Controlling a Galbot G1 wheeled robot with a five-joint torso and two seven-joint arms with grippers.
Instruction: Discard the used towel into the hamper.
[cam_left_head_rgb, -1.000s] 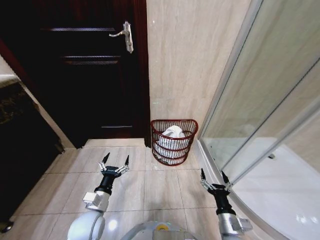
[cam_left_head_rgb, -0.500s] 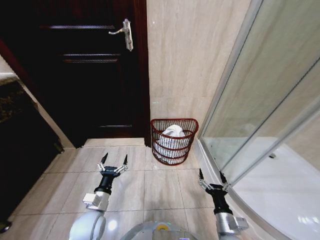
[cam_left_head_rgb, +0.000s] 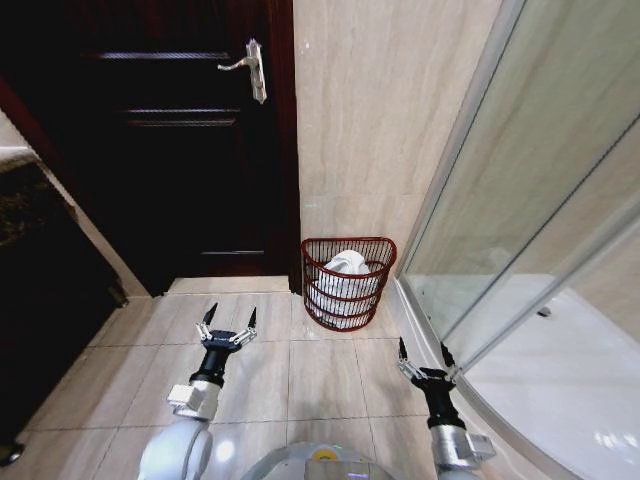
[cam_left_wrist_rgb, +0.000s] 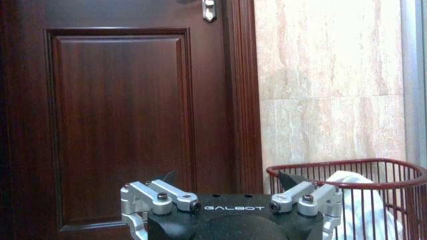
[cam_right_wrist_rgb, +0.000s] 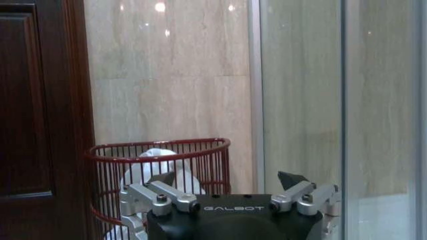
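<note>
Nearest, left gripper (cam_left_head_rgb: 230, 318) and right gripper (cam_left_head_rgb: 421, 353), both spread and empty, low over the tiled floor (cam_left_head_rgb: 320, 370). Beyond, against the wall beside the dark door (cam_left_head_rgb: 180, 150): red-brown wire hamper (cam_left_head_rgb: 347, 283), thin vertical bars, rounded front, white towel (cam_left_head_rgb: 347, 268) bunched inside.

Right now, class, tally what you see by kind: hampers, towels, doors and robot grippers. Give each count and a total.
Hamper: 1
Towel, white, inside the hamper: 1
Door, dark wood: 1
Grippers, left gripper and right gripper, both with jaws open: 2
Total: 5
</note>
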